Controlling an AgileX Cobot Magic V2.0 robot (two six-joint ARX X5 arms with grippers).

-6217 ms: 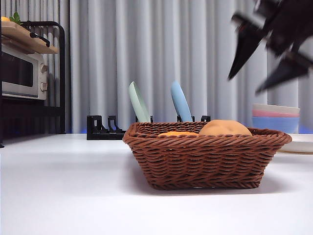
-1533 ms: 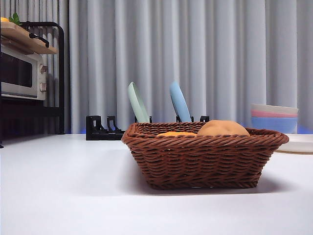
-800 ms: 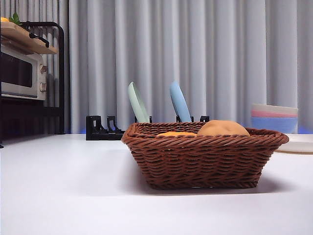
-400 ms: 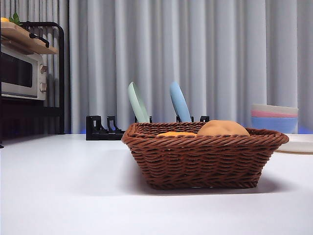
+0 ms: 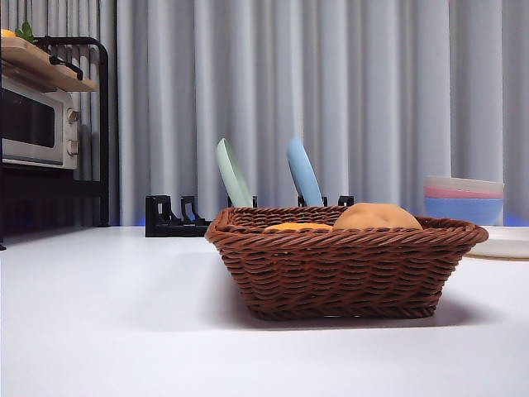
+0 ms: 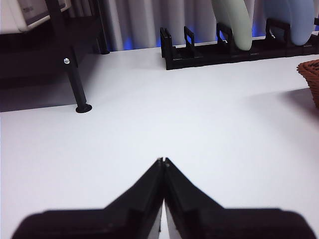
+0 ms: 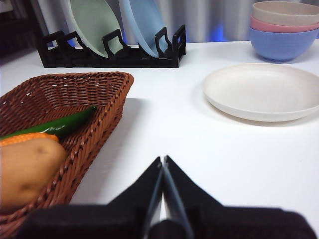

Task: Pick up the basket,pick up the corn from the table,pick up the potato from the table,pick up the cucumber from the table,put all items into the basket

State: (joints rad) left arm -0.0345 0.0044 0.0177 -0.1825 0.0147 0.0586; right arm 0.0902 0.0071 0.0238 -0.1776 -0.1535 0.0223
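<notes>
A: Front view first. What sits in the middle?

B: The dark brown woven wicker basket (image 5: 347, 269), low and right of centre on the plain white table (image 5: 107, 331). Over its braided rim show the top of the tan-brown rounded potato (image 5: 376, 217) and, to its left, a sliver of the orange-yellow corn cob (image 5: 297, 225). No arm appears here.

A: And behind it?

B: A black slotted plate rack (image 5: 169, 217) holding a pale green plate (image 5: 233, 174) and a light blue plate (image 5: 303, 172), grey curtains, a toaster oven (image 5: 37, 124) at the upper left, and stacked pastel bowls (image 5: 464, 198) at the right edge.

A: Left wrist view?

B: The left pincer (image 6: 162, 162) rises at bottom centre, its two black jaws pressed together with nothing between them, over bare table. A corner of the basket shows at the right edge, the rack along the top.

A: Right wrist view?

B: The right pincer (image 7: 162, 160) at bottom centre also has its jaws together, holding nothing, just beside the basket's wall. Inside the basket, at the lower left of the frame, lies the potato, the corn touching it, and the glossy green cucumber (image 7: 60, 124) slanting above the corn. A shallow cream plate (image 7: 264, 92) lies on the table at the right, the bowls beyond it.
</notes>
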